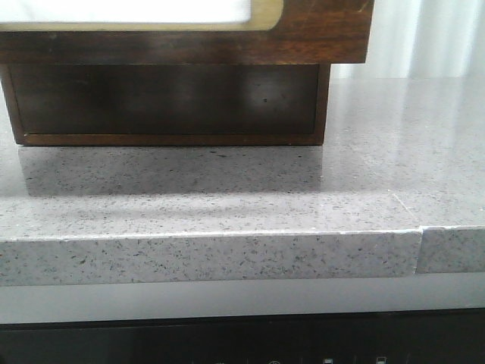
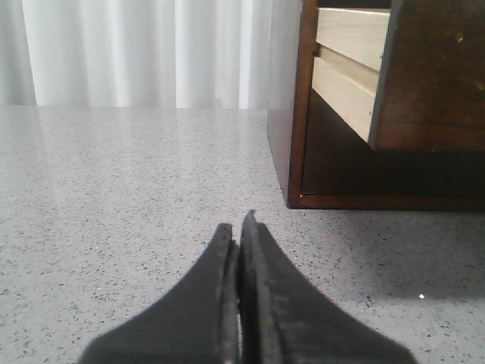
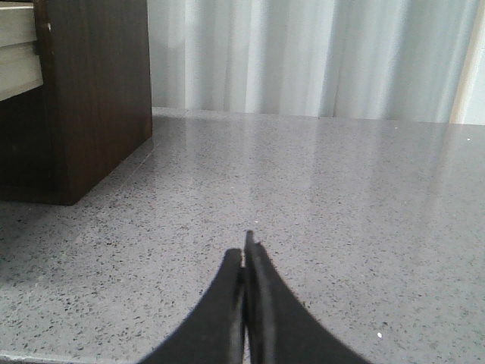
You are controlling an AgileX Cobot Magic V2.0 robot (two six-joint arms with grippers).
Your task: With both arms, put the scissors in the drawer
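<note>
Both pairs of jaws are pressed together with nothing between them: the left gripper (image 2: 241, 221) shows its two black fingers meeting along a thin seam, and the right gripper (image 3: 245, 246) looks the same, tips touching. Each hangs low over the grey speckled countertop (image 1: 379, 174), clear of every object.

In the front view the nearest thing is the counter's thick front edge, with a seam in the stone at about 4 o'clock. A dark strip with small pale marks runs below it, at 6 o'clock. Farther back, at 11 o'clock, stands the dark wooden cabinet (image 1: 167, 98), its lower compartment an open, shadowed recess. Above that recess, at 12 o'clock, the drawer (image 1: 318, 34) juts forward toward the camera, its scuffed brown front carrying the white panel with the pale gold rim. The left wrist view shows the drawer's pale wooden side (image 2: 348, 68) pulled out from the cabinet frame, at 1 o'clock from the fingers. White curtains (image 3: 318, 61) hang at the far end of the counter.

The scissors appear in none of the three views.
</note>
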